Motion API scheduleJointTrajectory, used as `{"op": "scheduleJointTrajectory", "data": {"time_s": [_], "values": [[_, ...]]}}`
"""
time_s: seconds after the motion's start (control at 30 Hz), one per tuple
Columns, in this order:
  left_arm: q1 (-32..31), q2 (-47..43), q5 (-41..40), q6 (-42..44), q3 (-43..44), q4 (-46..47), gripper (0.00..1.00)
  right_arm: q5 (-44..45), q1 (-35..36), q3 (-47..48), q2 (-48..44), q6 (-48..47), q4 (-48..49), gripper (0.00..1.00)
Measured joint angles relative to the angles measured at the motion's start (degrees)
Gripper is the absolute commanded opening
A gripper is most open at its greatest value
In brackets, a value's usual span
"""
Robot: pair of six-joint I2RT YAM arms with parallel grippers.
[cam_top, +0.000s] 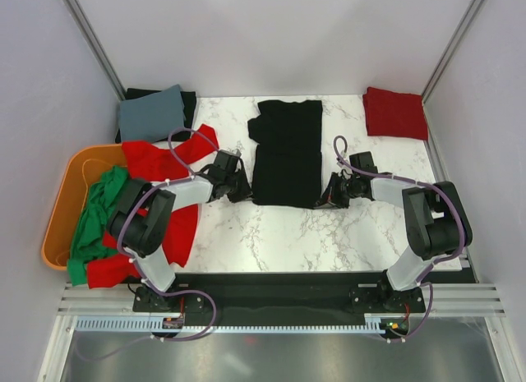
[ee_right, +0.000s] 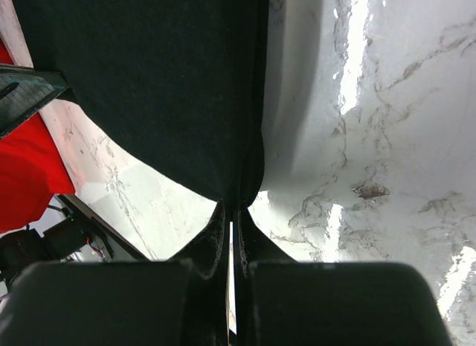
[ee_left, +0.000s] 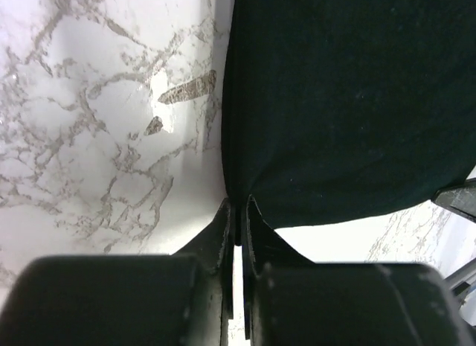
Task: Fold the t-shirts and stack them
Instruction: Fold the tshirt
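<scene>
Black cloth fills the middle of the marble surface (cam_top: 271,234): the black t-shirt (cam_top: 286,152) lies there as a long, narrow rectangle, with its near hem between the 2 arms. The left hand (cam_top: 238,187) sits at the near-left corner of that hem. In the left wrist view its fingers (ee_left: 220,225) are pressed almost together, leaving only a thin slit, and the corner of the cloth runs down into that slit, so this hand is pinched tight on the shirt. The right hand (cam_top: 330,193) mirrors it at the near-right corner. In the right wrist view its fingers (ee_right: 216,228) are likewise all but closed, with the shirt's edge caught between the tips. A soft shadow falls on the marble beside the cloth's edge near each grip. A folded red t-shirt (cam_top: 395,112) rests at the far-right corner, well apart from both hands. At the far-left corner a grey-blue t-shirt (cam_top: 151,113) lies on top of a dark shirt (cam_top: 187,98). Along the left side, crumpled red cloth (cam_top: 168,160) and a green t-shirt (cam_top: 99,214) spill over the rim of an orange tub (cam_top: 59,209) onto the surface, partly under the left arm.
</scene>
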Motion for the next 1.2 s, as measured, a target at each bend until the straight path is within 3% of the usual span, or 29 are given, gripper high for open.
{"op": "scheduleJointTrajectory", "data": {"time_s": [0.23, 0.43, 0.67, 0.9, 1.03, 1.2], "values": [[-2.12, -6.69, -0.83, -1.42, -3.93, -1.64, 0.02, -2.32, -0.02, -1.16, -2.38, 3.19, -0.48, 0.00], [-9.51, -20.46, -1.68, -6.32, -6.91, -7.43, 0.02, -3.10, -0.02, -6.32, -17.73, 6.99, -5.01, 0.00], [-22.01, -37.16, -3.37, -15.39, -9.79, -16.70, 0.02, -2.99, 0.35, -8.81, -40.26, 8.61, -19.87, 0.00], [-26.34, -52.11, -4.81, -23.02, -10.14, -28.28, 0.02, -1.38, 0.81, -5.97, -55.52, 9.33, -38.88, 0.00], [-26.56, -54.18, -5.60, -24.52, -7.96, -33.22, 0.02, -1.18, 0.98, -0.52, -57.44, 9.66, -44.87, 0.00], [-26.67, -54.42, -8.52, -24.74, -4.72, -36.13, 0.02, -0.31, 1.03, 5.81, -52.35, 8.85, -46.88, 0.00]]}}
